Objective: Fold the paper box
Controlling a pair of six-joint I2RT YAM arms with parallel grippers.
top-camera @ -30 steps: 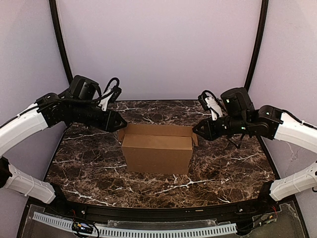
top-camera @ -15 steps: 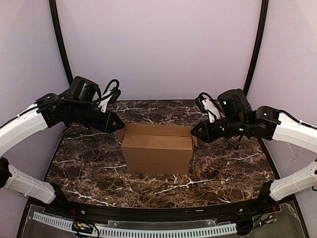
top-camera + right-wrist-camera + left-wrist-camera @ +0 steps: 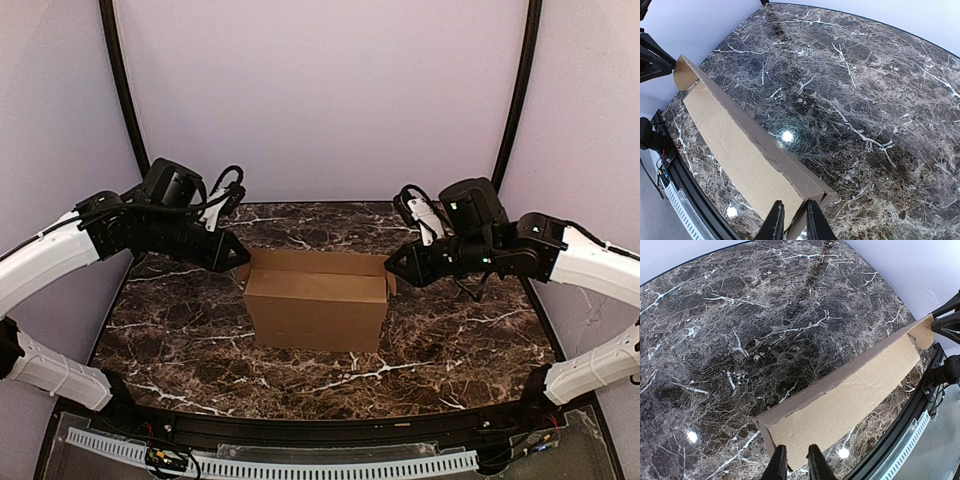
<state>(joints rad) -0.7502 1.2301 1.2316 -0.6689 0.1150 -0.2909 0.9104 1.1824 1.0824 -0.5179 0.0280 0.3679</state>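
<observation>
**Brown box with claws at both ends, mid-counter**
The box (image 3: 316,305) is set in the middle of the counter (image 3: 450,340), with its long axis laid left to right between the arms. The left claw (image 3: 243,257) is placed at its left end and the right claw (image 3: 392,265) at its right, equally near. Each is nearly closed, with its fingertips at an end flap.

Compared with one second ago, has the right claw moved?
Yes. The right claw has shifted slightly left in the top view, away from the black frame post and toward the paper box.
</observation>
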